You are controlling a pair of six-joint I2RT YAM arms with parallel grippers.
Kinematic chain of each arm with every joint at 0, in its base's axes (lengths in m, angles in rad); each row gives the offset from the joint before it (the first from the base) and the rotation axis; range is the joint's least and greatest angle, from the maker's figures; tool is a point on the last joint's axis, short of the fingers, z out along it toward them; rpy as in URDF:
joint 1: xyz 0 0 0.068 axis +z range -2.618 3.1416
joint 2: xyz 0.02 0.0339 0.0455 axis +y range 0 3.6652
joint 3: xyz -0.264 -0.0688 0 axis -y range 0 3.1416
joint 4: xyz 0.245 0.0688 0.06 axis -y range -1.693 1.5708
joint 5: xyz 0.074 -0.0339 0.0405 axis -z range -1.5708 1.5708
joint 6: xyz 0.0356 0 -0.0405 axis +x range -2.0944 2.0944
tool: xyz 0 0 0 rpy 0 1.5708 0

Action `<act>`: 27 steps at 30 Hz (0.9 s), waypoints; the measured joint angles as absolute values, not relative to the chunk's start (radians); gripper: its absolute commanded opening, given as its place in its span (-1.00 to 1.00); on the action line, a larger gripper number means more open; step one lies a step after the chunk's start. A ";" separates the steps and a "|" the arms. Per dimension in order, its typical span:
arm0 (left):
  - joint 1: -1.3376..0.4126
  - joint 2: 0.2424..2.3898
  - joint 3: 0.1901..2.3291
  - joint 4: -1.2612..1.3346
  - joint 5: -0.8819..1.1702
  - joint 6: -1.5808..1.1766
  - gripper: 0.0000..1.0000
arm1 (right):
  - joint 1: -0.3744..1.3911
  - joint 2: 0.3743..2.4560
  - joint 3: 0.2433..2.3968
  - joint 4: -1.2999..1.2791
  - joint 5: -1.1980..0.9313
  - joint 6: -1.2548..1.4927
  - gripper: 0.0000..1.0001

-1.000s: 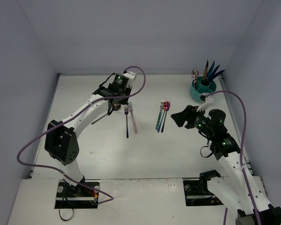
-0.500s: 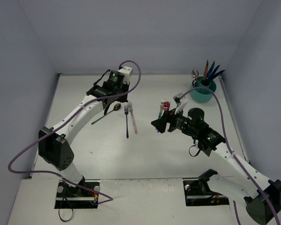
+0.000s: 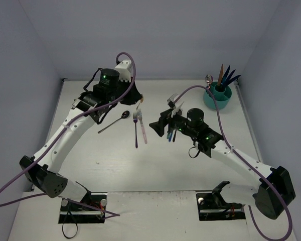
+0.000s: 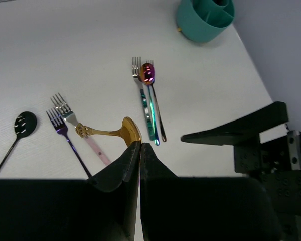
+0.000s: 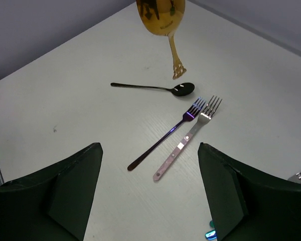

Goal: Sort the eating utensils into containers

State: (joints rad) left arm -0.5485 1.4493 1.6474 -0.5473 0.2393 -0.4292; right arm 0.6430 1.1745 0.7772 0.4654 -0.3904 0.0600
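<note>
One gold spoon (image 4: 110, 132) hangs in the air over the middle of the table (image 3: 155, 165). It is pinched at the edge of its bowl by the left gripper (image 4: 140, 146), whose jaws are pressed tight on it, and its handle with the ornate end points away from the fingers. From the right wrist camera the bowl is uppermost and the handle dangles down. Beneath and around it I count six utensils lying flat. One black spoon (image 3: 113, 122) lies by itself, slanted. Near it are two forks side by side with their tines close together, one dark purple-blue fork (image 3: 136, 130) and one silver fork with a pink handle (image 3: 142, 129). Further right lies a close group of three, one fork with a teal handle (image 4: 143, 100), one spoon with a shiny pink-purple bowl (image 4: 148, 74) on a shiny blue-green handle, and one fork with a dark handle. The right gripper (image 3: 158, 125) hovers high above the table near this group with its jaws spread wide and nothing between them. At the far right corner stands the single teal cup (image 3: 216, 99), with four utensils upright in it. One has a copper handle, two have blue handles, and one is a small silvery spoon at the left rim. Which compartment each sits in I cannot tell.
</note>
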 measured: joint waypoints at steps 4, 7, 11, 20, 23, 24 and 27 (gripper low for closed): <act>-0.552 1.412 1.647 -0.552 0.302 -0.461 -1.00 | 0.643 1.208 0.820 0.496 -0.449 -0.010 0.46; -0.552 1.389 1.647 -0.554 0.343 -0.479 -1.00 | 0.643 1.241 0.862 0.517 -0.491 -0.046 0.44; -0.552 1.367 1.646 -0.555 0.390 -0.494 -1.00 | 0.641 1.264 0.895 0.528 -0.530 -0.076 0.41; -0.556 1.352 1.640 -0.565 0.470 -0.509 -1.00 | 0.626 1.309 0.949 0.536 -0.588 -0.093 0.28; -0.557 1.351 1.640 -0.565 0.489 -0.510 -1.00 | 0.621 1.317 0.958 0.538 -0.597 -0.098 0.17; -0.557 1.351 1.640 -0.565 0.494 -0.510 -1.00 | 0.620 1.320 0.960 0.539 -0.600 -0.099 0.13; -0.557 1.351 1.640 -0.565 0.503 -0.510 -1.00 | 0.615 1.325 0.964 0.539 -0.611 -0.101 -0.10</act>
State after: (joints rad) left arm -0.5571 1.3514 1.6397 -0.5652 0.5034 -0.5098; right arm 0.6154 1.3254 0.9640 0.5388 -0.6107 -0.1011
